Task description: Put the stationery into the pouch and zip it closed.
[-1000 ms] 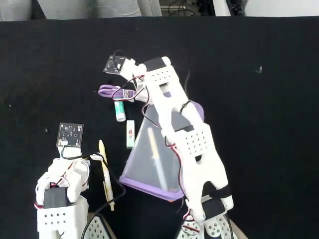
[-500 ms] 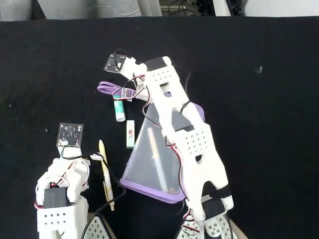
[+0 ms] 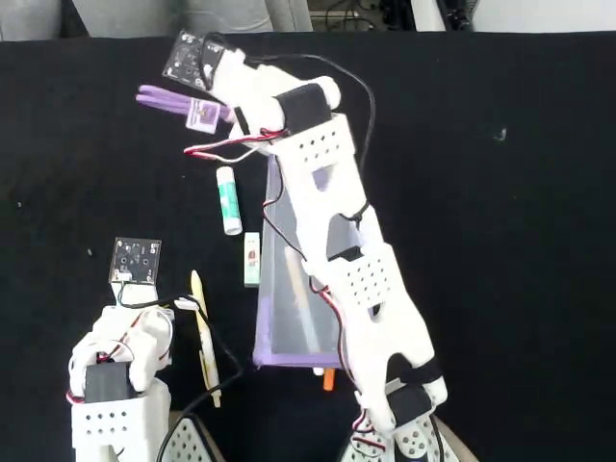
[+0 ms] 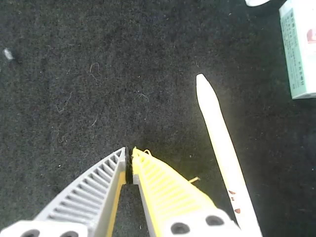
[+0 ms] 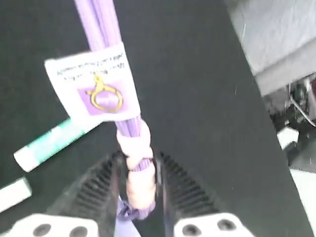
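Note:
The translucent pouch with purple edging lies mid-table, with a pale pen under it and an orange tip poking out at its near end. My right gripper is shut on the pouch's purple strap, just behind its white tag. In the high view this gripper is far back left, with the strap stretched beyond it. A glue stick, an eraser and a cream pen lie left of the pouch. My left gripper is shut and empty beside the pen.
The left arm sits at the near left corner of the black table. The right arm lies over the pouch's right side. The back table edge is just past the strap. The eraser is beyond the pen tip.
My right gripper has pulled the strap back and to the left. The pouch swung and drew out long and narrow, and an orange tip now shows at its near end. The left arm stayed still.

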